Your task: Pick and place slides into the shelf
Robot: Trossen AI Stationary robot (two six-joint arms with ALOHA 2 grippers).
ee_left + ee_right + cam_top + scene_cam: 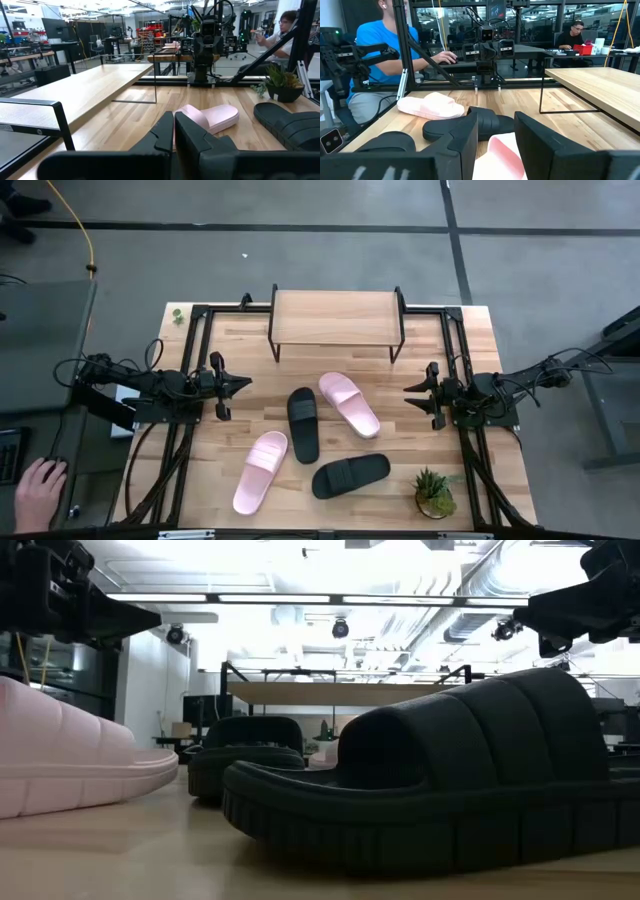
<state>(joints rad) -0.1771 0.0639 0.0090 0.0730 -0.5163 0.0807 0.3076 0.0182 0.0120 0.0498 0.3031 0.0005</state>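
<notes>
Slides (349,403) look light, squashy foam; I'd pinch one across its strap. Left gripper (243,384) is closed and empty, right gripper (410,395) parted, empty.

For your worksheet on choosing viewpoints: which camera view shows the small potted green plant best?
The high view: the small potted green plant shows whole, near the table's corner. The left wrist view shows it side-on, farther off. The other views miss it.

the left arm reaches in from the table's left side with its left gripper (243,384) raised and its fingers (165,134) pressed together, while the right arm mirrors it from the right, the right gripper (408,394) raised, its fingers (467,131) parted around nothing.
</notes>
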